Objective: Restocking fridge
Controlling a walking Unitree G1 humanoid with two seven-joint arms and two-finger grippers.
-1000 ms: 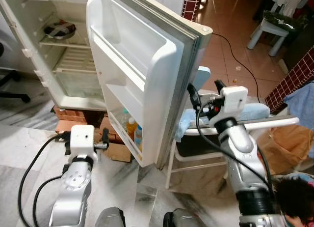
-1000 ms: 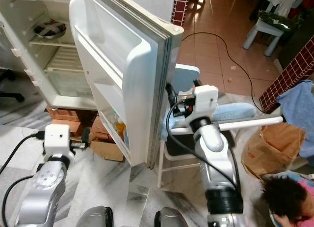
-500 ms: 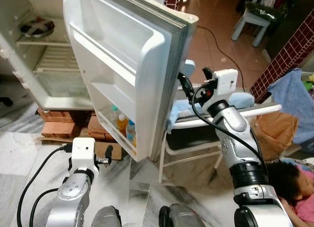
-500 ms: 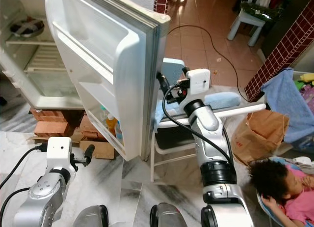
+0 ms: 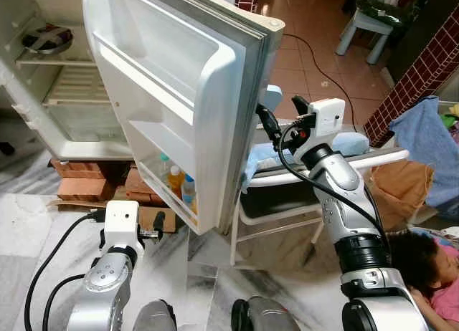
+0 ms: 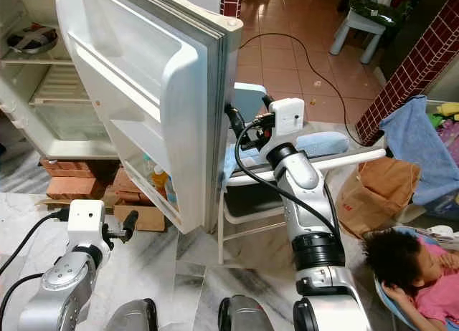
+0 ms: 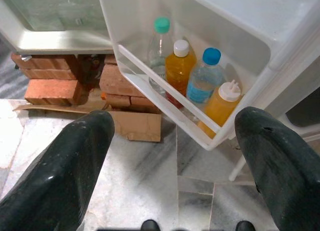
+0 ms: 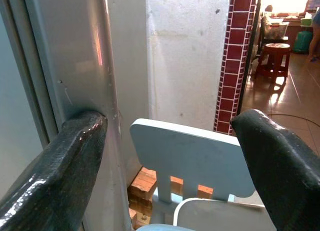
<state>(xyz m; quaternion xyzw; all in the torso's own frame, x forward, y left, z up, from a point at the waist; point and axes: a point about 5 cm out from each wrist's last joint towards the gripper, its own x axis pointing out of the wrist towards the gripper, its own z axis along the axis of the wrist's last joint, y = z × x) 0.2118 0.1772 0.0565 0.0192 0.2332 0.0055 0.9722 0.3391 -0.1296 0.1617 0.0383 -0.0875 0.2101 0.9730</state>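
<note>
Right gripper spread wide, empty, one finger against the tall white fridge door outer edge; left gripper open, low.

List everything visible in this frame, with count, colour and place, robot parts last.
Fridge door: one, white, swung open.
Bottles: four in the lowest door shelf; two clear with green and blue caps, two orange with white caps.
Fridge interior: white wire shelves; a dark dish on the upper one.
Bricks: several, red, under the fridge.
Cardboard: brown, flat on the floor.
Chairs: two; one light blue, behind the door, one white-framed folding, beside it.
Stool: one, white, far right.
Paper bag: brown, right.
Person: lower right.
Left gripper: open, low before the bottles.
Right gripper: open, at the door's outer edge.
</note>
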